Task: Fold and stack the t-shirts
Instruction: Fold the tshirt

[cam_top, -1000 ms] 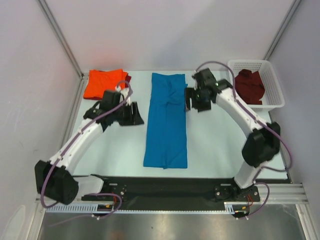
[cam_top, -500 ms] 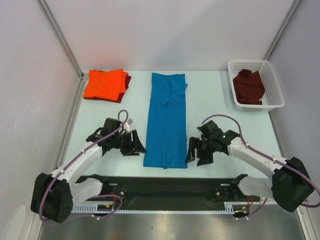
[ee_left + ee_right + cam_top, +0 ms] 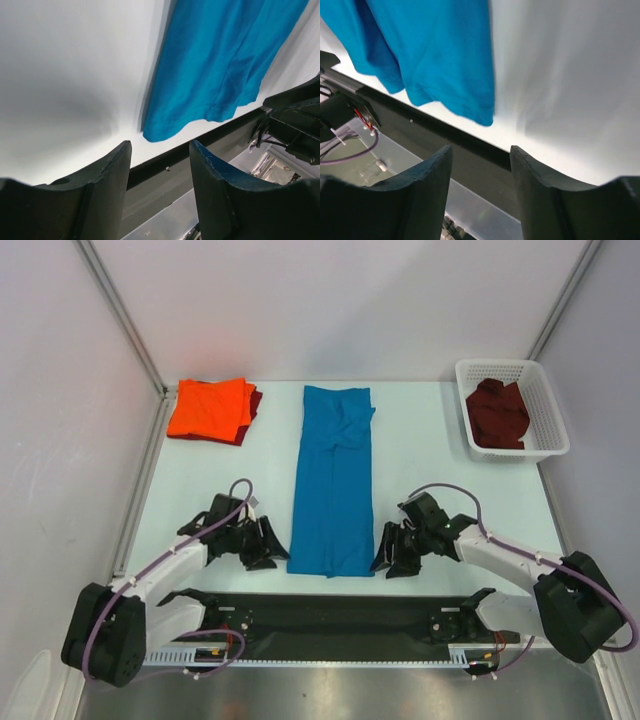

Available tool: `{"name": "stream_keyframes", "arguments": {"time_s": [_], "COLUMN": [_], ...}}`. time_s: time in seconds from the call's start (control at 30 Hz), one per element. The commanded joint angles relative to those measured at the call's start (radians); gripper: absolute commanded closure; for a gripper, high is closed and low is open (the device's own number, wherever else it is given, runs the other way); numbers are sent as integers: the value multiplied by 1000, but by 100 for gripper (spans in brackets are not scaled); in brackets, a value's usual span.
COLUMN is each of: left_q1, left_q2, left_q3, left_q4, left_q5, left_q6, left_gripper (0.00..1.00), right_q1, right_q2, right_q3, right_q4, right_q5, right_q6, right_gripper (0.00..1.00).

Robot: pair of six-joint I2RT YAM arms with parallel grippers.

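Two sets of jaws apart, empty, flanking the near hem of the blue shirt [image 3: 333, 480], flat on the table [image 3: 440, 465]; close too high and you'll catch one layer; fold skews.

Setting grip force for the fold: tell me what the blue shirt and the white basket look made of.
Blue t-shirt: soft matte cloth, probably a cotton knit; it lies limp and flat, with wrinkles near the collar end. Basket: white plastic by the look, with stiff moulded lattice walls and a smooth rim that holds its shape.
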Motion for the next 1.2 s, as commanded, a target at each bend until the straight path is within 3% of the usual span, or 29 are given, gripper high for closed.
{"name": "stream_keyframes", "arguments": {"time_s": [0.0,0.27,0.6,1.17], "left_q1": [2,-11,-11,-17], "left_q2": [38,123,204,354], "left_q3": [-23,-32,52,74], "left_q4": [70,104,125,176], "left_q5": [-11,-21,-79,-67], "left_q6": [-34,-21,59,107], "left_gripper": [45,49,45,56], "right_q1": [-37,-64,-86,-143], "right_q2": [17,84,167,271], "right_q3": [-36,-51,-30,-17], "right_q4": [83,151,183,232], "right_q5": [-12,-52,-15,5], "right_q6": [20,26,-20,-59], "right_gripper": [46,49,47,53]}}
